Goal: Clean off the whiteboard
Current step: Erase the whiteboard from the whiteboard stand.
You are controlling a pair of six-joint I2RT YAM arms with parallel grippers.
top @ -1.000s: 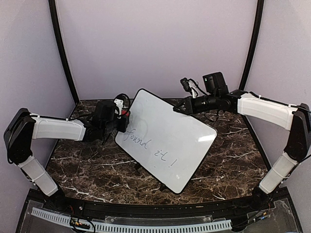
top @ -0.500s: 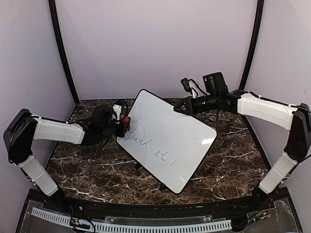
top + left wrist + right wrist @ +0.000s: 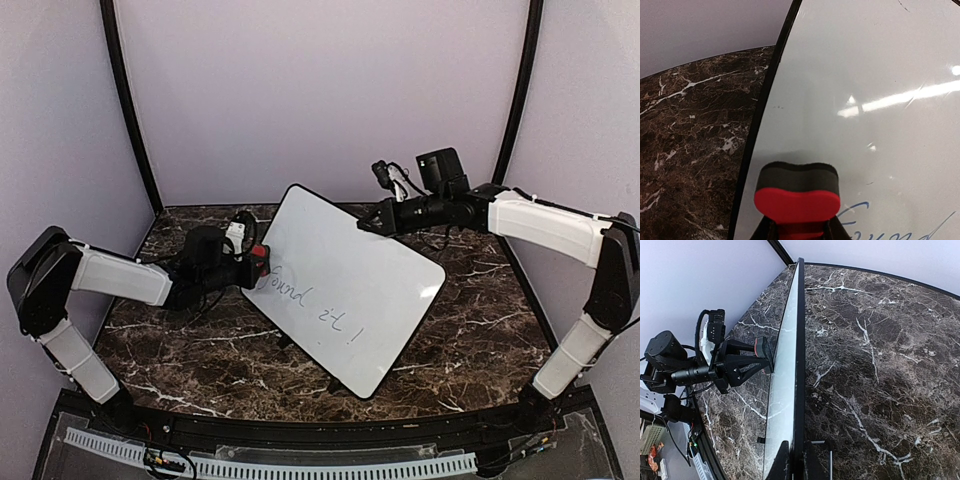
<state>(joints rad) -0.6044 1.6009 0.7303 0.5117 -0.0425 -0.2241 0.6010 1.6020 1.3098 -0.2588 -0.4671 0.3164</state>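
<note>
Plainly, find the whiteboard (image 3: pixel 345 290) over the middle of the table (image 3: pixel 470 330), propped up on edge and leaning, written face turned up and towards the left arm, one corner near the far edge, the opposite corner close to the near edge. Contact between that low corner and the marble: impossible to tell. Read blue-grey handwriting (image 3: pixel 312 306), "found it!", across the lower half of the face. Note the thin black rim (image 3: pixel 799 340), seen edge-on from the right wrist, dark marble on both sides of it.

At the far right edge of the board, see the right gripper (image 3: pixel 796 460) pinched tight onto the rim, one finger on each face, with a gap no wider than the board itself.

At the left edge of the board, see the left gripper (image 3: pixel 797 231) narrowed onto a red eraser (image 3: pixel 797 192), fingers clamping the red body from both sides. Note the eraser's dark grey felt pressed against the white face, just inside the rim and right beside the first letter of the handwriting.

Further out, see the left arm stretched in low from the left side of the table and the right arm reaching in from the right
</note>
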